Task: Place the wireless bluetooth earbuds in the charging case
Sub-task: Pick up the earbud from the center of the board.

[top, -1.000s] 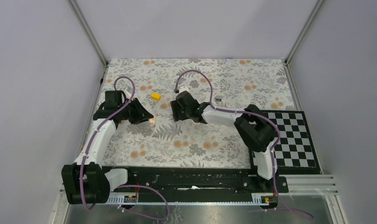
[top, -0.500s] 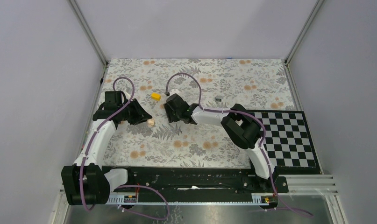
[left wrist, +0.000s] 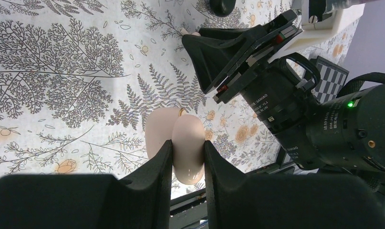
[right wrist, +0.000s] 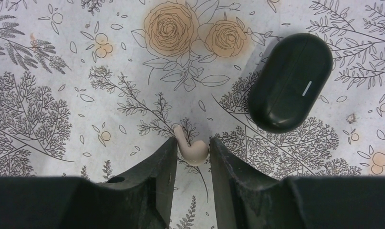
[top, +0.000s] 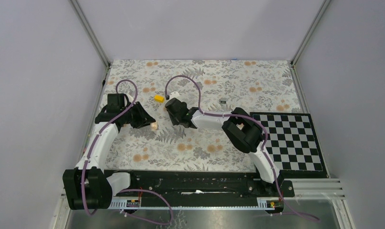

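A small peach earbud (right wrist: 194, 151) with a short stem lies on the floral mat, between the fingers of my right gripper (right wrist: 193, 143). The right finger touches its bulb, while a thin gap remains at the left finger. My left gripper (left wrist: 188, 147) is shut on a peach, rounded charging case (left wrist: 186, 126), which looks hinged open into two lobes and is held well above the mat. In the top view the two grippers sit close together: the left gripper (top: 150, 121) and the right gripper (top: 173, 113). Only one earbud shows.
A black glossy oval case (right wrist: 290, 82) with a white stripe lies closed just right of the right fingers. A yellow object (top: 159, 98) and a small grey piece (top: 223, 101) sit farther back. A checkerboard (top: 295, 143) covers the mat's right side.
My right arm has swung left toward the left gripper, and its jaws have narrowed around the peach earbud. The left gripper has stayed put, holding the peach case.
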{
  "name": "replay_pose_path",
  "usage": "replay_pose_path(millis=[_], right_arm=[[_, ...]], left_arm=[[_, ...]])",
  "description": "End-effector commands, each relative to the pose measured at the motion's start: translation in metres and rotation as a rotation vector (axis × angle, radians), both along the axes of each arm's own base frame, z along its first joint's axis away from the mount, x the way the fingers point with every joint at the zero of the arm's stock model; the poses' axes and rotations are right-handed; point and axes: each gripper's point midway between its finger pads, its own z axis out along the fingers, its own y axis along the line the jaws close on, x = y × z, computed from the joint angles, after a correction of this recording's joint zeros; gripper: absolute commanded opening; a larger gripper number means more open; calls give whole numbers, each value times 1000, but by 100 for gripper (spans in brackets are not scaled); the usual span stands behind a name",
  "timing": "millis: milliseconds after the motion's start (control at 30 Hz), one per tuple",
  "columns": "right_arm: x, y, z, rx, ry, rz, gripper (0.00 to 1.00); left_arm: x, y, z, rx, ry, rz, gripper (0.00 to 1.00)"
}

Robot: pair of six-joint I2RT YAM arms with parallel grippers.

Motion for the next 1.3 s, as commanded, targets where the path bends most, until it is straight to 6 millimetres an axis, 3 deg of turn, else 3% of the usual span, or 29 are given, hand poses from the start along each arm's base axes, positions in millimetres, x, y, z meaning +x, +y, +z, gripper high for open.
replay_pose_path(millis=[0, 300, 433, 567, 700, 933, 1133, 1267], right_arm=[[-2, -9, -8, -72, -7, -15, 34], [-7, -19, 15, -43, -36, -30, 27], [-21, -35, 24, -39, -27, -19, 23], [-46, -66, 34, -40, -4, -14, 22], [-78, -108, 28, -58, 37, -29, 27], [-113, -175, 24, -57, 67, -155, 28], [-132, -212, 17, -19, 82, -279, 29], [-140, -221, 13, 2, 100, -318, 37]], left_arm=[[2, 0, 6, -3, -37, -7, 0], [1, -1, 3, -8, -26, -8, 0], [1, -1, 3, -7, -28, -9, 0], [0, -2, -2, -12, -13, -14, 0], [-1, -8, -2, -32, -14, -51, 0], [6, -27, 5, -34, -22, -130, 0], [14, -49, 2, -50, -10, -171, 0], [16, -59, 4, -53, -22, -190, 0]])
